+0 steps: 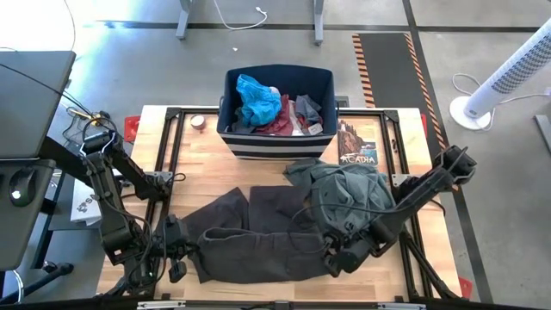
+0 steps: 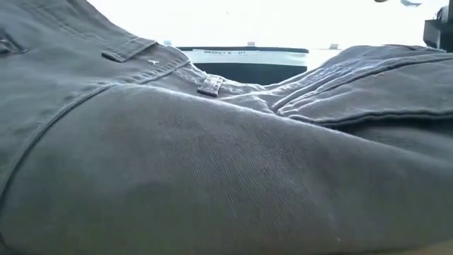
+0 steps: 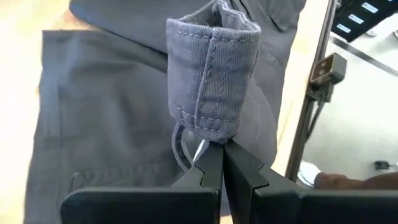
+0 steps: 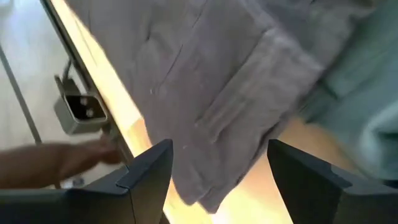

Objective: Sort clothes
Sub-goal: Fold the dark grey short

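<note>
Trousers (image 1: pixel 258 237) lie spread along the table's near edge. My left end effector (image 1: pixel 178 258) is pinched shut on their left hem; I'd keep that firm. My right end effector (image 1: pixel 342 257) hangs apart over the right end, beside the grey-green shirt (image 1: pixel 349 191); I'd re-grip before lifting.

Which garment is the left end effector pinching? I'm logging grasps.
The dark grey-brown trousers spread on the table; the left end effector is shut on a raised fold of them. The grey-green shirt lies untouched beside them.
</note>
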`<action>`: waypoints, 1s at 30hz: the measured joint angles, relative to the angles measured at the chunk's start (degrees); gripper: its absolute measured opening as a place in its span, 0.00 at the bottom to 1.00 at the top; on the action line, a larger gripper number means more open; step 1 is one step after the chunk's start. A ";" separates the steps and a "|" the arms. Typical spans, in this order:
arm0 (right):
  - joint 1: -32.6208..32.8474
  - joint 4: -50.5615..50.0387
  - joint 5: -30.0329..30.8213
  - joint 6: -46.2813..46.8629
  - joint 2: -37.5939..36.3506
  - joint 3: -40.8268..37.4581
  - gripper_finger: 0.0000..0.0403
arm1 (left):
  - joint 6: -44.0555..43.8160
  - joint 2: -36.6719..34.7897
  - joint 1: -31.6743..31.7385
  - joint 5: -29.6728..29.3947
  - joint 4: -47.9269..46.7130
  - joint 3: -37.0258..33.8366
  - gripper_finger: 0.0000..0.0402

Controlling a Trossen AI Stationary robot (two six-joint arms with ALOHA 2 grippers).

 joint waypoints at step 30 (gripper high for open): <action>-5.11 23.84 6.64 -5.66 -4.15 -12.36 0.35 | -2.75 0.00 -0.02 -4.12 0.40 0.00 0.00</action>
